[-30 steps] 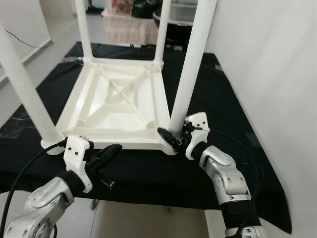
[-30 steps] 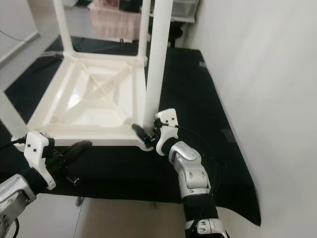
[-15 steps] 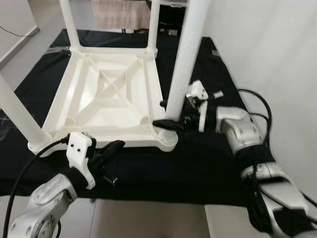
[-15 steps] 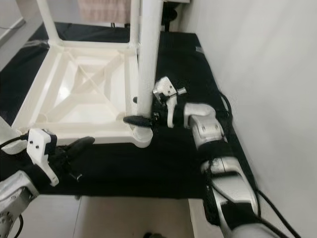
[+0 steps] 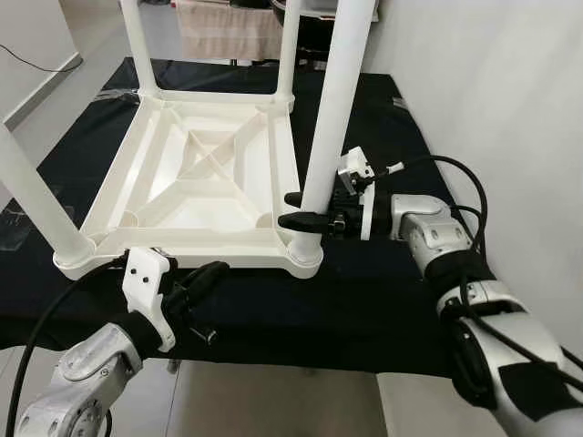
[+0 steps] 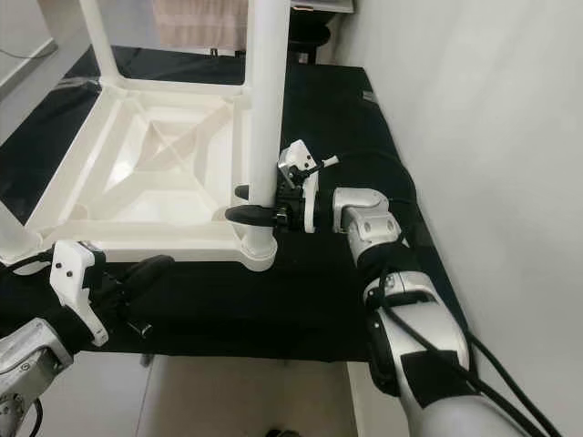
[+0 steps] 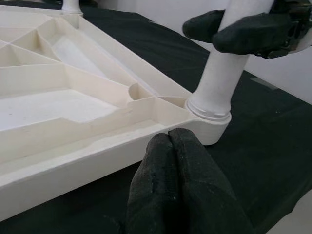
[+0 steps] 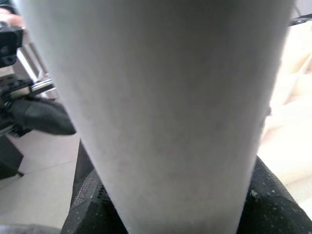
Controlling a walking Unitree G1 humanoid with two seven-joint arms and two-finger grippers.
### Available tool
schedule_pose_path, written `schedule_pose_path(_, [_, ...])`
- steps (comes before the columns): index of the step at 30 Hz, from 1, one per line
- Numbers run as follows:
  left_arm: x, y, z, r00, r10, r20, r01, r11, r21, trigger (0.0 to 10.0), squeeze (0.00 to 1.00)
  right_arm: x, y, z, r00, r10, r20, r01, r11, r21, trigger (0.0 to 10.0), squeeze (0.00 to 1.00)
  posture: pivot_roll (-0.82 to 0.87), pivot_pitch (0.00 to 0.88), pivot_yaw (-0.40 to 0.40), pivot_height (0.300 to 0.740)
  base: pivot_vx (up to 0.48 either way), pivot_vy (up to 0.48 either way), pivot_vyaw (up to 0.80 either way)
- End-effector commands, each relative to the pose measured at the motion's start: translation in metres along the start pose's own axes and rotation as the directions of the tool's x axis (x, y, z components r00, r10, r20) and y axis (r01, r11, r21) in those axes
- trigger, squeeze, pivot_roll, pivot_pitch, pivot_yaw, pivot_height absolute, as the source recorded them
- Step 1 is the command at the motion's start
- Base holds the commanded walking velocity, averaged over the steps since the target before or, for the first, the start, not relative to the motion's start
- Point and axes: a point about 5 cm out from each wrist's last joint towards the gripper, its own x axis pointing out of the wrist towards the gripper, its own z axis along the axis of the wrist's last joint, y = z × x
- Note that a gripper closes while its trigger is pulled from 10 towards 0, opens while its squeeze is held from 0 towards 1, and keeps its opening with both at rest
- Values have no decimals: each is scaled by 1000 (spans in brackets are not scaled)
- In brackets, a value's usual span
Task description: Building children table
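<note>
Left eye view: white moulded-plastic children's table (image 5: 196,182), upside down on a black cloth-covered work surface (image 5: 383,291); underside ribbed, with an X-shaped brace. Four smooth round white plastic legs standing upright from the corners; near-right leg (image 5: 330,118) seated in its round corner socket at about 5 o'clock of the tabletop. Right gripper (image 5: 305,210) reaching in sideways from 3 o'clock, silver forearm roughly level, black fingers clamped on either side of that leg just above the socket. Left gripper (image 5: 202,278) low at 7 o'clock, just off the table's near edge, forearm angled up from the bottom corner.

Right eye view: same layout. Black cable (image 6: 428,300) looping along the right arm. White wall (image 6: 492,137) at 3 o'clock. Tiled floor (image 6: 246,401) below the cloth's near edge.

Left wrist view: two matte, grainy black fingers (image 7: 195,195) pressed together with nothing between them, tips close to the table's rim near the socket collar (image 7: 208,113); contact not resolvable. Right gripper's fingers visible higher up, wrapped round the leg.

Right wrist view: smooth white leg cylinder very close, textured black finger (image 8: 90,207) on each side hugging it.
</note>
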Motion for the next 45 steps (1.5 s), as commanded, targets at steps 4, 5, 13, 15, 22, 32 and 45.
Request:
schedule_pose_path(4, [1,-4,0,1000,-5,8,5,1000,1,10000,0,-18,-3,-2,998,-49,25,49,999,-19,0,0,88,161,-126,740,0,0,0])
schedule_pose_path(5, [1,-4,1,1000,-5,9,5,1000,1,10000,0,-21,-4,-4,995,-95,27,95,995,-32,0,0,84,163,-126,740,0,0,0])
schedule_pose_path(13, [-1,2,4,1000,-3,11,3,1000,3,10000,0,6,27,-59,779,-627,18,626,779,33,0,0,45,181,-77,740,0,0,0])
schedule_pose_path(15, [0,5,4,1000,-6,3,6,1000,8,10000,0,20,47,-66,717,-697,-7,696,716,-48,0,0,43,183,-64,740,0,0,0])
schedule_pose_path(22, [2,9,2,1000,2,0,-2,1000,13,10000,0,34,51,-76,704,-708,-61,709,705,1,0,0,50,162,-83,740,0,0,0])
schedule_pose_path(32, [4,8,1,1000,-1,-1,1,1000,14,10000,0,35,56,-35,873,-477,102,475,879,51,10000,1000,58,148,-88,740,0,0,0])
schedule_pose_path(45, [7,2,-4,1000,-4,1,4,1000,8,10000,0,13,14,-1,997,-52,-51,46,993,-110,10000,0,93,113,-118,740,0,0,0])
